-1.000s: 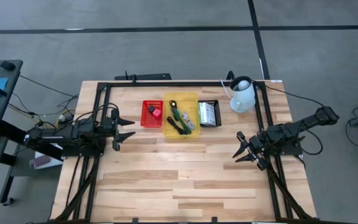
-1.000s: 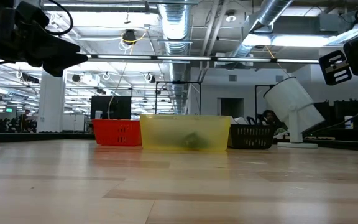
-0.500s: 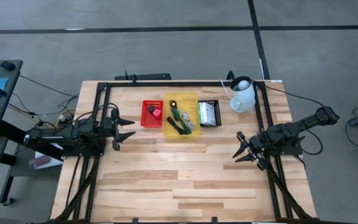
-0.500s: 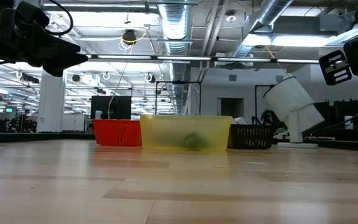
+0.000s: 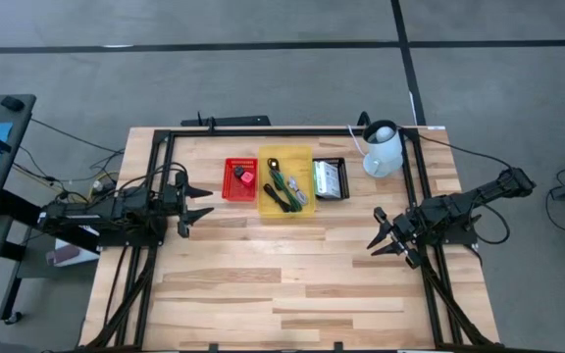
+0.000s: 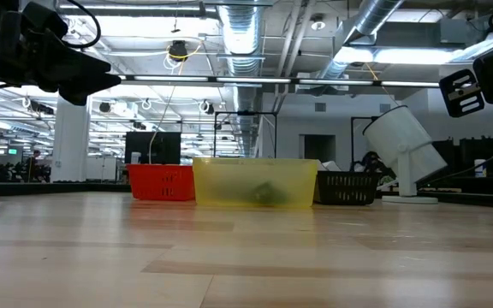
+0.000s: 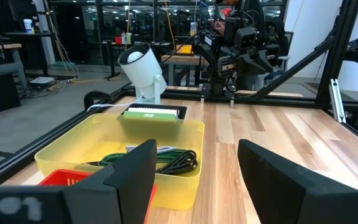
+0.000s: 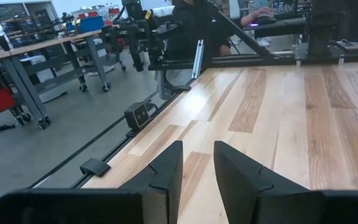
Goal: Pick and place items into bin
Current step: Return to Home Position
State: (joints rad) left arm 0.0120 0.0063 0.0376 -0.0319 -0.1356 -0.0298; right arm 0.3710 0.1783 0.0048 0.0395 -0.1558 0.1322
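cords (image 5: 283, 187) in yellow bin (image 5: 302, 154); left arm (image 5: 116, 216), right arm (image 5: 459, 208) well apart

Table (image 5: 263, 284): pale wood planks, smooth, faint sheen. Yellow bin (image 6: 229, 180): frosted translucent plastic. Red bin (image 6: 161, 182): opaque plastic. Lamp (image 6: 400, 141): smooth white plastic. Frame rails (image 5: 263, 132): matt black metal.

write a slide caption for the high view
Left gripper and right gripper open and empty; cables lie in the yellow bin
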